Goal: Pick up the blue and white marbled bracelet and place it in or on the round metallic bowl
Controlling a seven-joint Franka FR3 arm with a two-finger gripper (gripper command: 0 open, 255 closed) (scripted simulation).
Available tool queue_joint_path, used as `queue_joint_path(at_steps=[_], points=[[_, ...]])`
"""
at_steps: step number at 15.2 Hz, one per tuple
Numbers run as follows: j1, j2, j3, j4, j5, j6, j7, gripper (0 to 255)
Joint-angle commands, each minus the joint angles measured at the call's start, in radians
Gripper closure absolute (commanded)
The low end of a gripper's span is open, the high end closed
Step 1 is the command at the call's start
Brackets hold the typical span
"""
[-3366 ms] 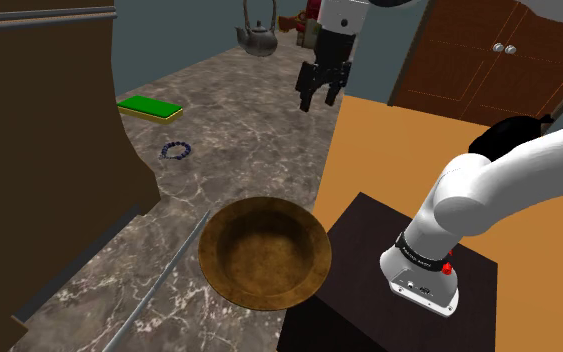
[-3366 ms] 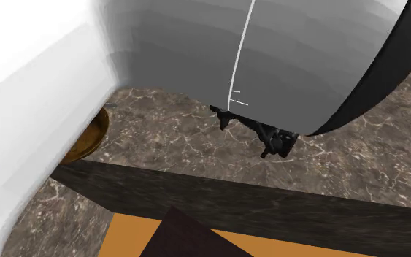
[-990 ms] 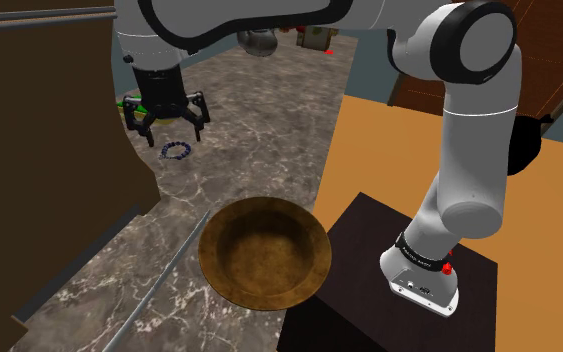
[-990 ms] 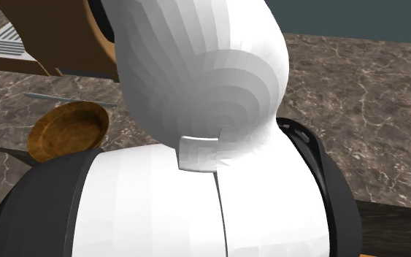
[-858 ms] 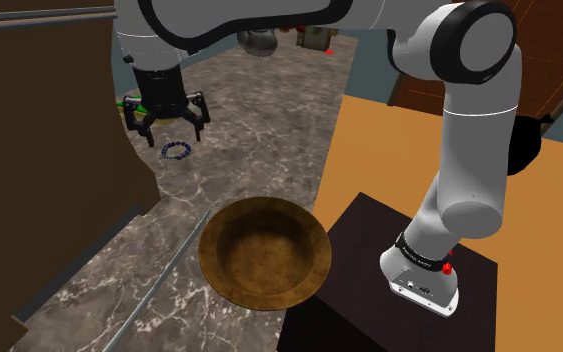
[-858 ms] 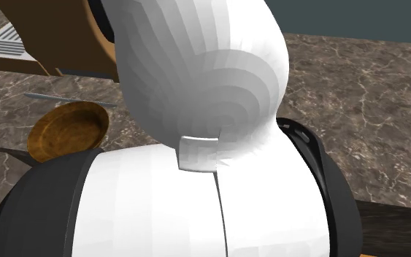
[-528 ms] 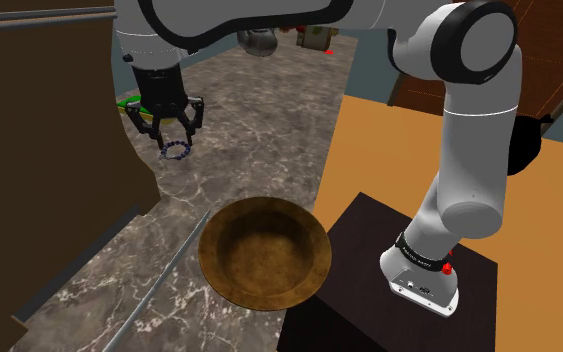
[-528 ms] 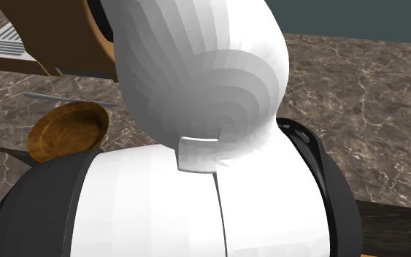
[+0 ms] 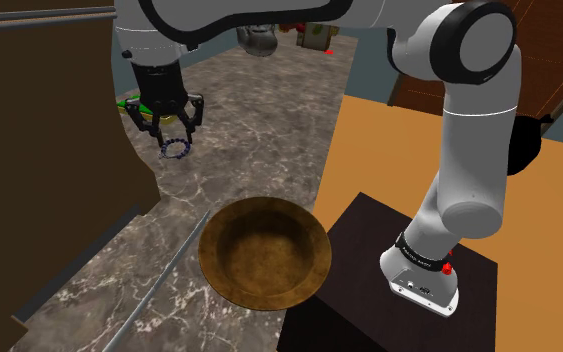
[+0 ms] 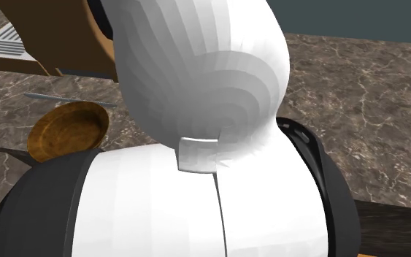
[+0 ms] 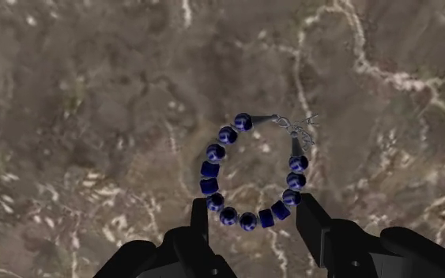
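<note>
The bracelet point(image 9: 176, 150), a ring of dark blue marbled beads with a small silver clasp, lies on the brown marble counter near the dark cabinet. My black gripper point(image 9: 173, 140) points straight down onto it. In the wrist view the gripper point(image 11: 254, 210) is shut on the near arc of the bracelet point(image 11: 210, 169), with a finger pressed against the beads on each side. The rest of the ring reaches out past the fingertips over the marble. The round bowl point(image 9: 239, 235) looks bronze-brown and stands empty near the counter's front edge. It also shows beside the arm in the second exterior view point(image 10: 68, 131).
A tall dark cabinet point(image 9: 39, 150) stands close beside the gripper. A flat green thing point(image 9: 129, 103) lies just behind it, and a grey kettle point(image 9: 256, 41) stands farther back. A metal rail point(image 9: 159, 290) runs along the counter. The arm's white links point(image 10: 204, 109) take up most of the second exterior view.
A second ago the fingers stood wide apart just above the bracelet. They have come down and closed on it. The bracelet has barely shifted.
</note>
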Motion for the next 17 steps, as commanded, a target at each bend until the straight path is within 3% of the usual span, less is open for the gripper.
queue_joint_path(at_steps=[1, 17], points=[[0.004, 0.002, 0.0, 0.026, 0.0, -0.024, -0.002, 255], [0.092, 0.093, -0.006, 0.389, -0.046, -0.296, -0.017, 255]])
